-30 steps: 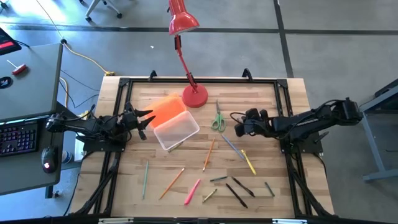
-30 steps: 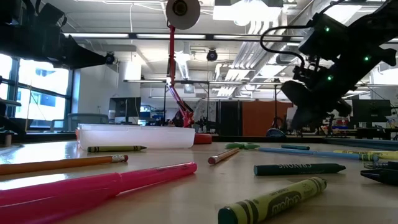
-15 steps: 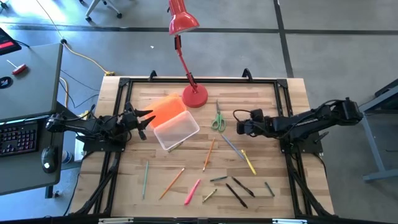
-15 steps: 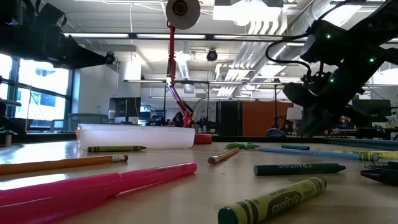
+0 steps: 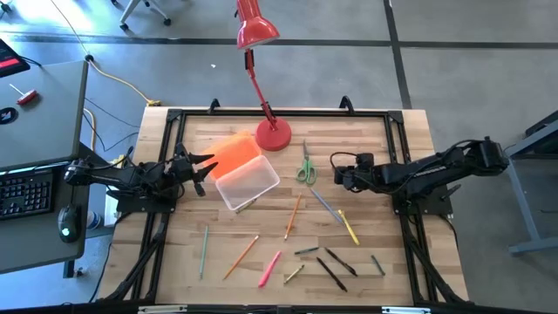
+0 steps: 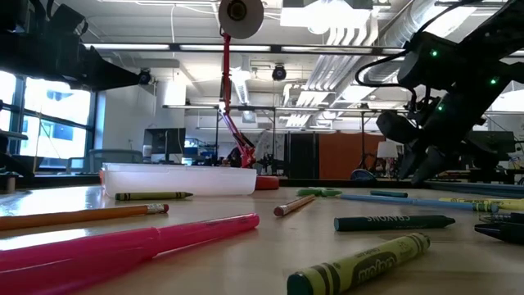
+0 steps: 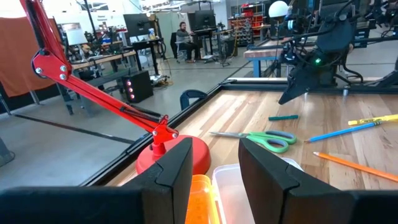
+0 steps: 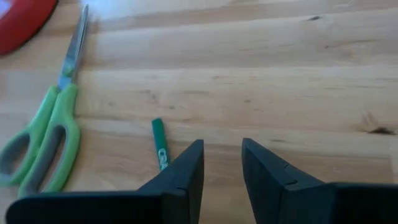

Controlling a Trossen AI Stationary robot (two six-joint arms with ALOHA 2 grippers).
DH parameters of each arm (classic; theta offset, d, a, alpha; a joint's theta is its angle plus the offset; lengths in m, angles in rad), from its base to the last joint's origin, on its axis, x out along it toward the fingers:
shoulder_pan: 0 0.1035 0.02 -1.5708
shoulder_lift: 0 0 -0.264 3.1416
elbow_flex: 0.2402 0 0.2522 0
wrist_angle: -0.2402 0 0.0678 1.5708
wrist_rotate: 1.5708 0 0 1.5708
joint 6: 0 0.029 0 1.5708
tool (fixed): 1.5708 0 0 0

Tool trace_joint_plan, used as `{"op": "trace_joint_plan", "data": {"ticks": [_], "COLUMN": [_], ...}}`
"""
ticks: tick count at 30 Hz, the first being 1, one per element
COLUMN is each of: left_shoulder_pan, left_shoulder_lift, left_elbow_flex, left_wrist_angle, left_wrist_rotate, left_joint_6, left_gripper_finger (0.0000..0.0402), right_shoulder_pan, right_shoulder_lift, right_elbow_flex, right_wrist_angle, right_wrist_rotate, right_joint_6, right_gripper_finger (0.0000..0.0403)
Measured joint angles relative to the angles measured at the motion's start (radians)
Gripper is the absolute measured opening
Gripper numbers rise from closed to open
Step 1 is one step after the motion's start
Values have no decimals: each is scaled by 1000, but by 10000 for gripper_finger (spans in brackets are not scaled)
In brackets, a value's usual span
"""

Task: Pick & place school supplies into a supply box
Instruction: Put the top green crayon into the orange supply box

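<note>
Overhead, the right end effector (image 5: 334,174) is hovering with fingers partly parted and holding nothing, the green-handled scissors (image 5: 305,167) lying just ahead of it beside a short green crayon (image 8: 160,144). Leftward, the left end effector (image 5: 202,169) is waiting partly open, its fingertips just short of the supply box (image 5: 247,181) and orange lid (image 5: 233,153).

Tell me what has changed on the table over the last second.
The right gripper has drawn back toward its own side of the table, away from the green-handled scissors, and its fingers now stand apart with nothing between them. A short green crayon lies on the wood just ahead of them. The left gripper stayed open beside the clear plastic box; the supplies on the table have not moved.
</note>
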Motion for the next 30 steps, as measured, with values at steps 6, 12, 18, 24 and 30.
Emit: {"op": "trace_joint_plan", "data": {"ticks": [6, 12, 18, 24, 30], "left_shoulder_pan": [0, 0, 0, 0, 0], "left_shoulder_lift": [0, 0, 0, 0, 0], "left_elbow_flex": [0, 0, 0, 0, 0], "left_wrist_angle": [0, 0, 0, 0, 0], "left_wrist_rotate": [0, 0, 0, 0, 0], "left_joint_6": [0, 0, 0, 0, 0], "left_gripper_finger": [163, 163, 163, 163, 163], "right_shoulder_pan": [14, 70, 110, 142, 184], "right_shoulder_lift": [0, 0, 0, 1, 43], "right_elbow_flex": [0, 0, 0, 0, 0], "right_wrist_angle": [8, 51, 67, 80, 188], "right_wrist_rotate": [-10, 22, 39, 112, 118], "right_joint_6": [-88, -92, -113, -138, -213], "right_gripper_finger": [87, 87, 87, 87, 87]}}
